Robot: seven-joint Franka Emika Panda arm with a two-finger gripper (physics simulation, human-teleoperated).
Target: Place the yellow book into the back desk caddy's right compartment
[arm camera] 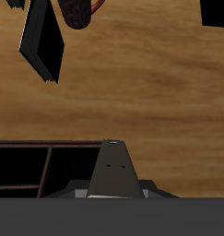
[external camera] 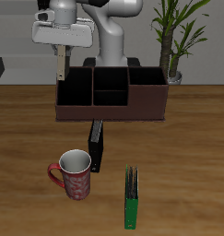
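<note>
My gripper [external camera: 60,57] is shut on the yellow book [external camera: 60,70], which hangs upright and shows edge-on as a thin pale tan strip. It hangs over the end of the back desk caddy [external camera: 109,109], a long dark brown box with dividers. The book's lower edge is just above the right compartment [external camera: 75,85], close to its outer end wall. In the wrist view the book [arm camera: 113,171] is a grey-tan wedge, and the caddy's rim [arm camera: 49,144] and dark sections lie beside it.
A black book [external camera: 95,146] stands in front of the caddy, also seen from the wrist as the black book [arm camera: 44,46]. Nearer the front edge are a red patterned mug [external camera: 72,173] and a green book [external camera: 130,198]. A potted plant [external camera: 173,37] stands behind the caddy's other end.
</note>
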